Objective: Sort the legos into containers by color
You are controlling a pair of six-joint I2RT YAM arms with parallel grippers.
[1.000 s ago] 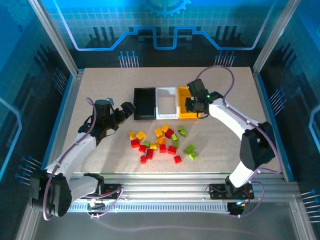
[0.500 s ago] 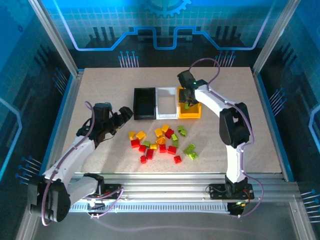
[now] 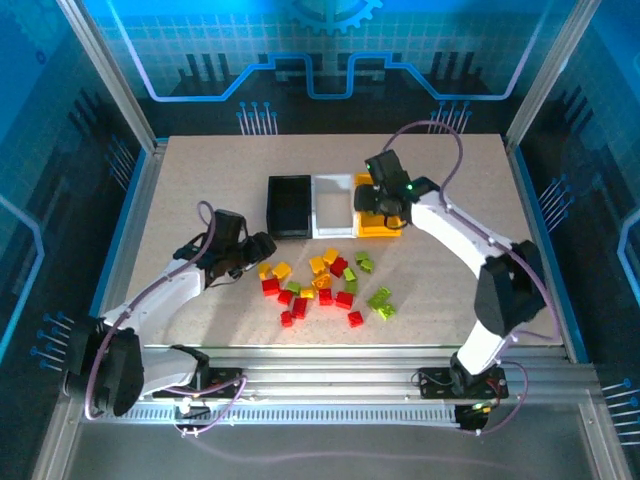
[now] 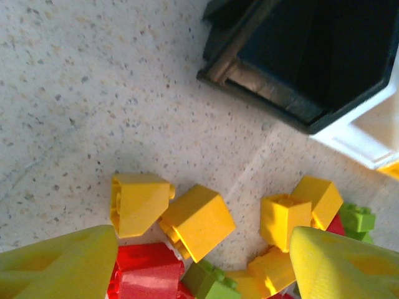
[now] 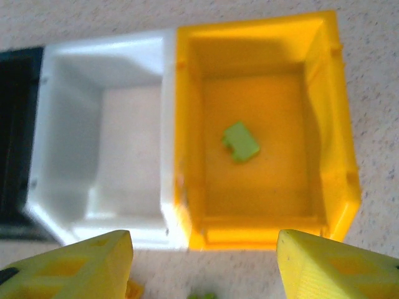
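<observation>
Presently the right gripper point(image 5: 202, 252) hangs wide open over the yellow-orange rectangular plastic bin point(image 5: 340, 124) — one small lime green plastic brick point(image 5: 240, 142) lies inside. The left gripper point(image 4: 199, 252), equally wide, hovers over yellow bricks point(image 4: 198, 221) at the left edge of the loose pile point(image 3: 325, 285).

On the tabletop point(image 3: 200, 180), a black rectangular plastic bin point(image 3: 290, 206) touches the left side of the white rectangular plastic bin point(image 3: 334, 205). A yellow-orange rectangular plastic bin point(image 5: 336, 124) touches its right side and holds one lime-green plastic brick point(image 5: 240, 141). A heap of small plastic bricks point(image 3: 325, 285) lies before the white bin.
</observation>
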